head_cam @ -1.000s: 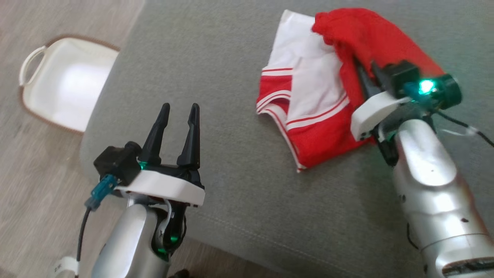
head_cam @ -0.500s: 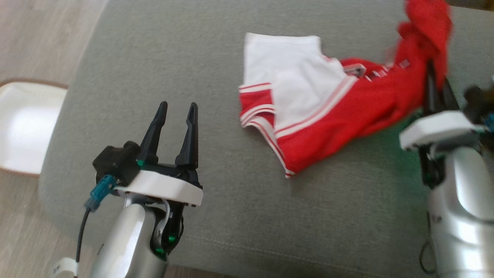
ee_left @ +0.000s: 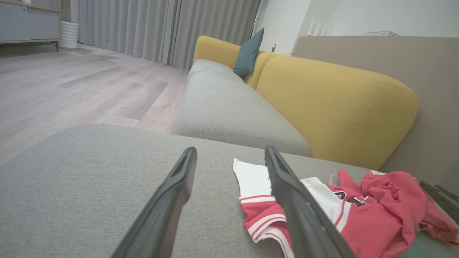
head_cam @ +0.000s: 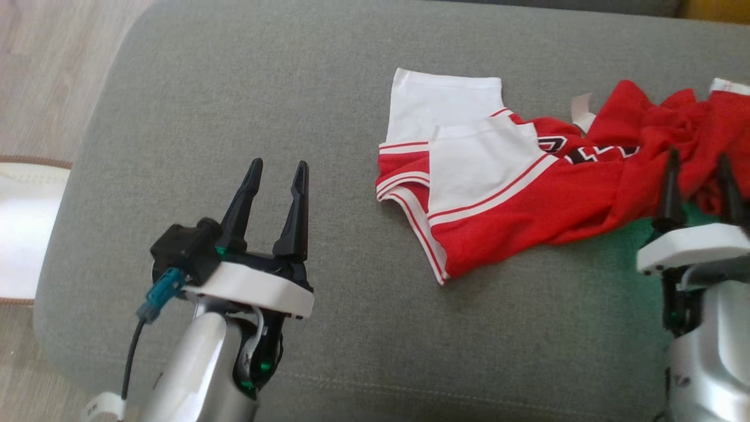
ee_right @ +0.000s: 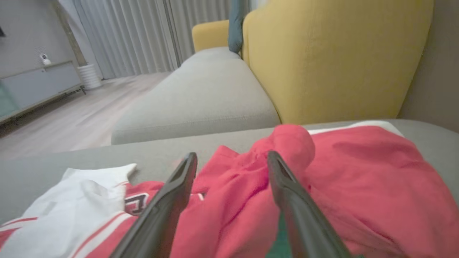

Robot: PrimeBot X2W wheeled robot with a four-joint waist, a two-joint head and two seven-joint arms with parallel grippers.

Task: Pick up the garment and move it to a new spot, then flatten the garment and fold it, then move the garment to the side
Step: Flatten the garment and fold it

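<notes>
Garment (head_cam: 498, 205) crumpled on grey cushion (head_cam: 234, 88), both grippers open

Lies right of centre on the cushion in the head view. White panels edged with red stripes toward the middle; red fabric bunched up toward the right edge; black lettering partly showing between the folds.

At the lower right, right gripper (head_cam: 698, 157) with its two dark fingers spread wide, tips against the near edge of the red bunch. In the right wrist view, red folds between and beyond the fingers, with no cloth pinched.

At the lower left, left gripper (head_cam: 279, 164) likewise spread wide and holding nothing, over bare cushion, well apart from the cloth.

Beyond the cushion in the left wrist view, yellow sofa back (ee_left: 340, 100) and teal pillow (ee_left: 247, 53). At the head view's left edge, pale basket (head_cam: 23, 234) on the floor.
</notes>
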